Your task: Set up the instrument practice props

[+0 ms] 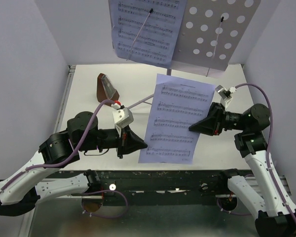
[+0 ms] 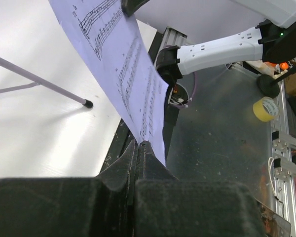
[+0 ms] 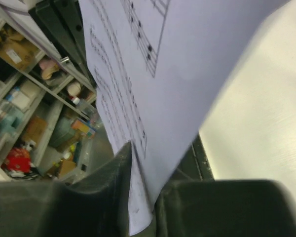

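A pale lilac perforated music stand (image 1: 217, 34) stands at the back, with one lavender sheet-music page (image 1: 145, 32) resting on its left half. Its thin tripod leg (image 1: 138, 103) runs across the table. The brown pyramid metronome (image 1: 107, 89) stands at the back left. A second sheet-music page (image 1: 175, 118) hangs in the air between the arms. My left gripper (image 1: 143, 145) (image 2: 140, 145) is shut on that page's lower left edge. My right gripper (image 1: 193, 128) (image 3: 143, 173) straddles the page's right edge, its jaws still apart with the paper between them.
White walls close in the table (image 1: 89, 163) on both sides and at the back. A black metal rail (image 1: 163, 177) runs along the near edge. A yellow tape roll (image 2: 265, 108) lies below the table level, and cluttered shelves (image 3: 34, 98) stand beyond.
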Robot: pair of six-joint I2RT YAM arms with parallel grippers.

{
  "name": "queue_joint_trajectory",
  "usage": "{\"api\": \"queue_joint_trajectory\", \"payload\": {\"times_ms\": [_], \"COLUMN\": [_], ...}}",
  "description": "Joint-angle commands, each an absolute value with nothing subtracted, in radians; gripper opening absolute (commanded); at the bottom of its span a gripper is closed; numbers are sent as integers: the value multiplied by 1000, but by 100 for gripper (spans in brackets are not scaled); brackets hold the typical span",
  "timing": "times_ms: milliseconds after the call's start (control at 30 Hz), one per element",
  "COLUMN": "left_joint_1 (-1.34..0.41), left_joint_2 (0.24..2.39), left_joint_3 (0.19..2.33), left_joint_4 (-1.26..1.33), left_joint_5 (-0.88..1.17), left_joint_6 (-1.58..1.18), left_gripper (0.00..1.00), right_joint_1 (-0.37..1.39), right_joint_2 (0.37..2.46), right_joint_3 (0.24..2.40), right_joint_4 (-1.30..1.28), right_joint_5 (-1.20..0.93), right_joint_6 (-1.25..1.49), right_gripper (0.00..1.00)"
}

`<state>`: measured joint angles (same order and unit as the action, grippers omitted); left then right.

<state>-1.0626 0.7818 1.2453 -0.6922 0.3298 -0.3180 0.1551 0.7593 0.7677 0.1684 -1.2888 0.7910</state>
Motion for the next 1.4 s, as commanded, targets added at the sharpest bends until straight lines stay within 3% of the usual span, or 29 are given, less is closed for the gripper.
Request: {"api": "queue_joint_trajectory", "payload": {"times_ms": [0, 33, 167, 367, 467, 700, 867, 1067, 1200, 1367], "left_joint_1": [-1069, -1069, -1069, -1069, -1068, -1066, -1065, -1057, -1057, -1052], "left_joint_2": [773, 775, 776, 781, 842, 1231, 1425, 1470, 1494, 1543], "left_joint_3": [1239, 1242, 1268, 1382, 1510, 2046, 2324, 2313, 2309, 2361], "left_joint_4": [-637, -632, -623, -630, -672, -917, -985, -899, -848, -786], "left_joint_5": [337, 333, 267, 115, 52, -18, -2, 161, 227, 239], "left_joint_6": [-314, -314, -304, -264, -207, -97, -23, 81, 121, 126], "left_gripper": [0, 0, 0, 71, 83, 85, 85, 88, 90, 92], "right_joint_1": [147, 140, 121, 109, 95, 12, 8, 8, -20, -49], "right_joint_2": [742, 739, 730, 807, 850, 997, 1000, 921, 852, 790], "right_joint_3": [825, 837, 990, 1505, 1733, 2133, 2217, 2152, 2051, 1991], "right_joint_4": [305, 299, 81, -798, -926, -1020, -1057, -1089, -1144, -1149], "right_joint_5": [-1318, -1315, -1322, -1189, -1001, -609, -352, -204, -314, -297], "right_joint_6": [951, 950, 791, 131, 45, 63, -20, -129, -152, -149], "right_gripper": [9, 1, 0, 0, 0, 0, 0, 0, 0, 0]}}
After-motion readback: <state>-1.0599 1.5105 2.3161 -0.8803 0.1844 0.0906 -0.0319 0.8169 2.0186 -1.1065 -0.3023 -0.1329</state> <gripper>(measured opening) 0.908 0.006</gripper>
